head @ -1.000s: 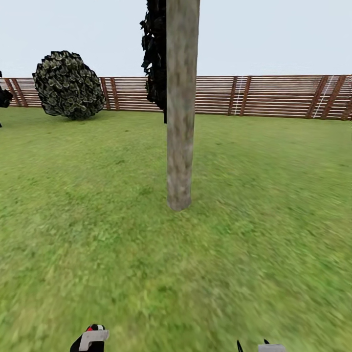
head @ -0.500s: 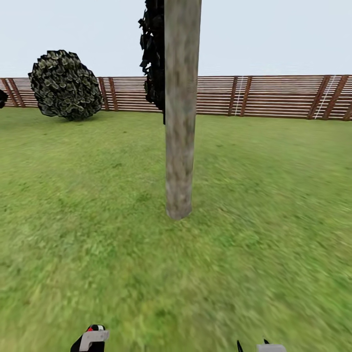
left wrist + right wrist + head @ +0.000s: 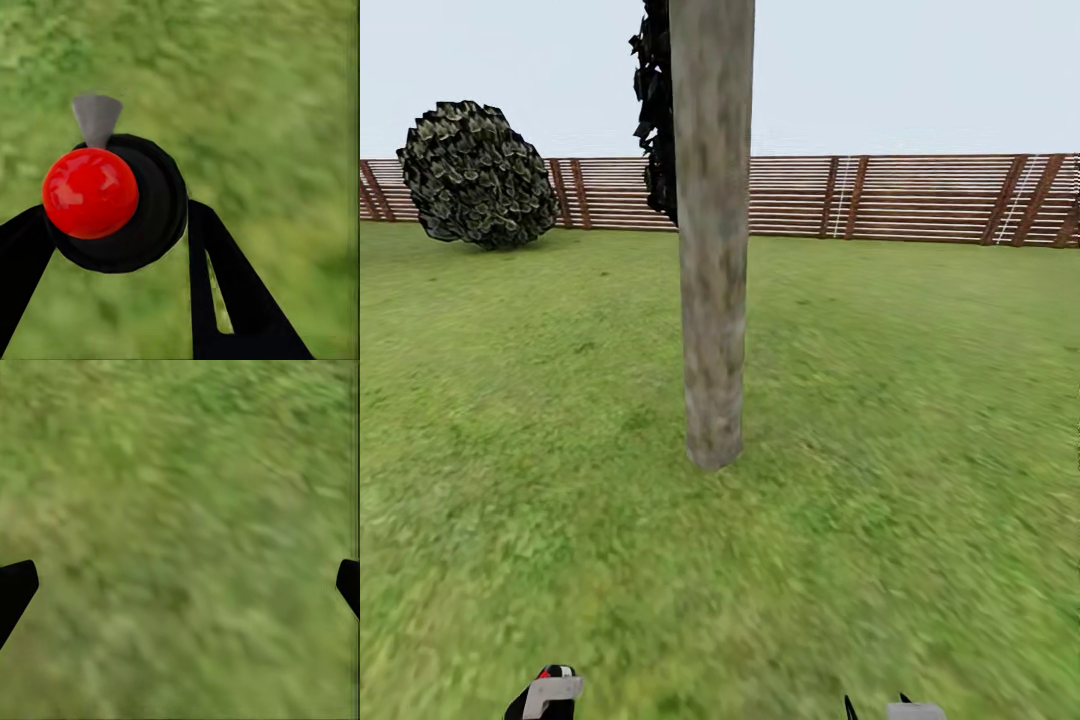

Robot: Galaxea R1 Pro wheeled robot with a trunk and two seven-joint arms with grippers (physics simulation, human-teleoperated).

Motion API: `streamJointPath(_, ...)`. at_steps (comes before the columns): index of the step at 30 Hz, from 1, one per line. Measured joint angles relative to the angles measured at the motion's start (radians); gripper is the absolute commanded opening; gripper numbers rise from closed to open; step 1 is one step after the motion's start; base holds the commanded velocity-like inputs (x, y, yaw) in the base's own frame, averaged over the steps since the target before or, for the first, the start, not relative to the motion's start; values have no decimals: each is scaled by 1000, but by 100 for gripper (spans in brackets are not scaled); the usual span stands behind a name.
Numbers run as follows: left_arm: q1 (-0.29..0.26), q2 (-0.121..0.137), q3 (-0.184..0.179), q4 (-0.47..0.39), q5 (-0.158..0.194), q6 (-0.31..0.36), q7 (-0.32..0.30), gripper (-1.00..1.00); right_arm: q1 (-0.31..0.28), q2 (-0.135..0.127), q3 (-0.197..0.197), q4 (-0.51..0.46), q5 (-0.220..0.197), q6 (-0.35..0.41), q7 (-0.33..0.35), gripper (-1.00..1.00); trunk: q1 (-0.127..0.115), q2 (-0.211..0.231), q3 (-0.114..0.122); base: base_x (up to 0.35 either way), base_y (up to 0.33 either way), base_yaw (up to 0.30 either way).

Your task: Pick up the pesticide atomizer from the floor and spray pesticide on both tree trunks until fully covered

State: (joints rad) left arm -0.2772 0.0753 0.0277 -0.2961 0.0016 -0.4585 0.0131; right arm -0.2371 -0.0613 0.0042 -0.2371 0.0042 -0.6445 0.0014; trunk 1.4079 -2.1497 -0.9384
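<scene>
Standing upright on the lawn (image 3: 560,500), straight ahead in the head view, is a tree trunk (image 3: 712,250), thick, bare and mottled grey-brown, with its foot set in the grass. A round shrub (image 3: 475,173) and a slatted wooden fence (image 3: 920,198) are seen well behind it.

The spray bottle (image 3: 112,202) is held in the left gripper (image 3: 120,247); in the left wrist view its red top and pale nozzle are seen from above, with a dark finger (image 3: 225,292) pressed against each side of the body. At the bottom edge of the head view the same bottle (image 3: 545,692) is seen low on the left, well short of the trunk. The right gripper (image 3: 180,585) hangs over bare grass with its fingertips spread wide and nothing between them.

The step in hand is judged to be the approach to this trunk for spraying. It would be done well if the base were brought nearer and stopped short of the bark, so that room is left for the arm to be raised. The nozzle should be turned to face the trunk squarely before the trigger is worked, since it is pointed towards the grass now. The spray is best swept from foot to top, and the trunk is likely to need covering from more than one side. The grip should be kept firm, as a small round bottle may twist when lifted.
</scene>
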Motion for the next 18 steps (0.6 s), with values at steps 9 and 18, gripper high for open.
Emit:
streamJointPath(9, 0, 0, 0, 1, 0, 0, -1, -100, 0, 0, 0, 1, 0, 0, 0, 100, 0, 0, 0, 333, -99, -8)
streamJointPath(18, 0, 0, -1, 1, 0, 0, -2, -100, 0, 0, 0, 2, 0, 0, 0, 100, 0, 0, 0, 322, -19, 0)
